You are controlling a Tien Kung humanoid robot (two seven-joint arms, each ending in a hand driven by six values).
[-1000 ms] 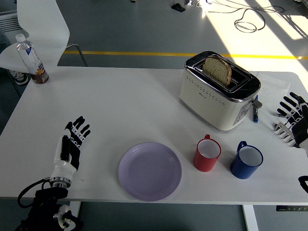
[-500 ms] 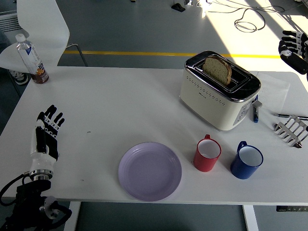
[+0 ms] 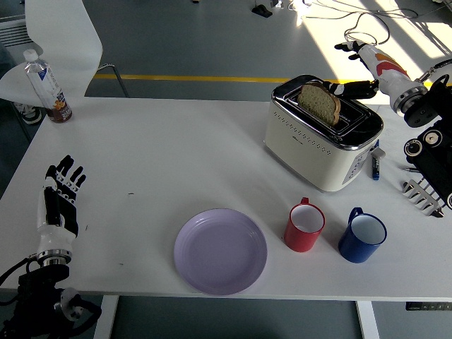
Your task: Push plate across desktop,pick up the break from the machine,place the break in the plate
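1. Head view shows the right hand [image 3: 360,67] raised above the far right of the white table [image 3: 176,148], its fingers spread and loose, grasping nothing.
2. Just off its lower fingertips stands the slice of brown-crusted bread [image 3: 319,103], upright in the slot of the cream and chrome toaster [image 3: 321,134]; whether a fingertip touches the crust cannot be told.
3. Well below those fingers, toward the near edge, lies the round lilac plate [image 3: 220,251], bare.
4. Right of the plate stand a red mug [image 3: 304,226] and a blue mug [image 3: 361,236], side by side, apart from each other.
5. Left hand [image 3: 58,201] is raised above the table's left edge, fingers extended and released, pointing away from the robot, well apart from the plate.
6. Far beyond the left fingertips, at the table's far left corner, stands a clear plastic bottle [image 3: 48,88] with dark liquid at its bottom.
7. A blue marker pen [image 3: 376,164] lies just beside the toaster's right end.
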